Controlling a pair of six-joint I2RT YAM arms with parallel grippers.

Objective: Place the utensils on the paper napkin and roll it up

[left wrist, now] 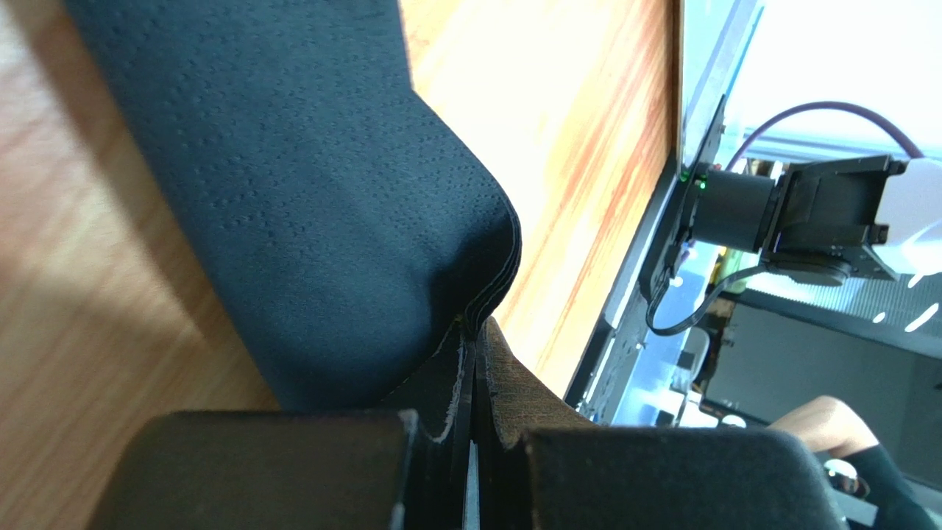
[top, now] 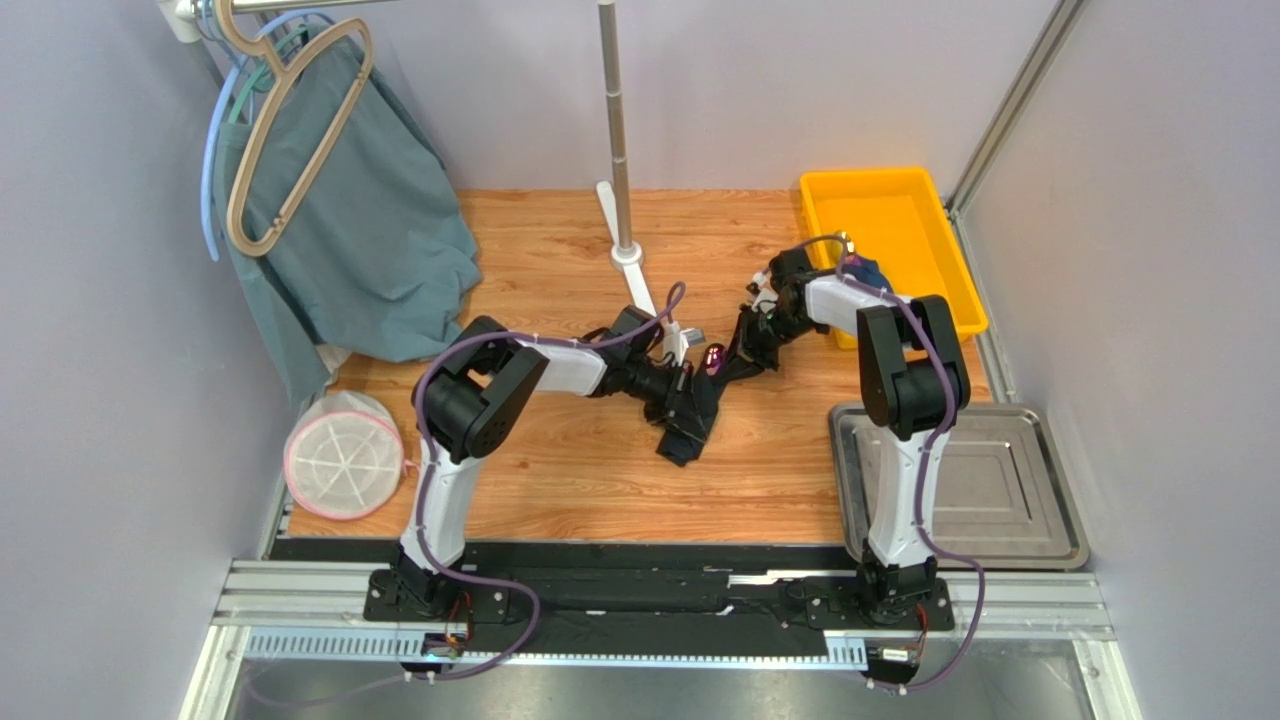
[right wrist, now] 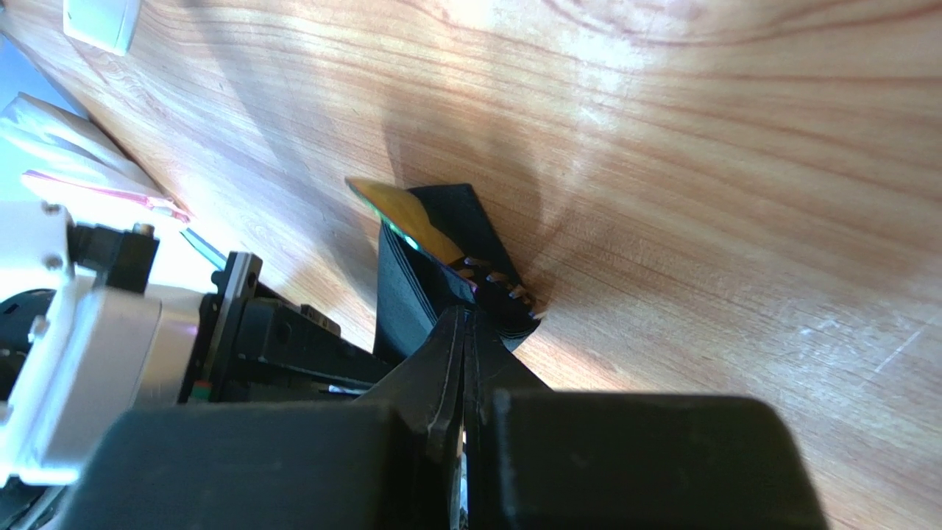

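Where the two arms meet over the middle of the wooden desk, the paper napkin is held between them as a crumpled black strip. Its long axis runs diagonally from near-left to far-right in the top view. The left arm's fingers are pressed together on a fold of it, and the sheet bulges away ahead of them. The right arm's fingers are likewise clamped on the far end, where a gold utensil tip pokes out of the layers. Each arm grips its own part, so neither is nearer. Any further rolling would, I judge, have to turn about that diagonal axis. Whether other utensils lie inside I cannot tell.
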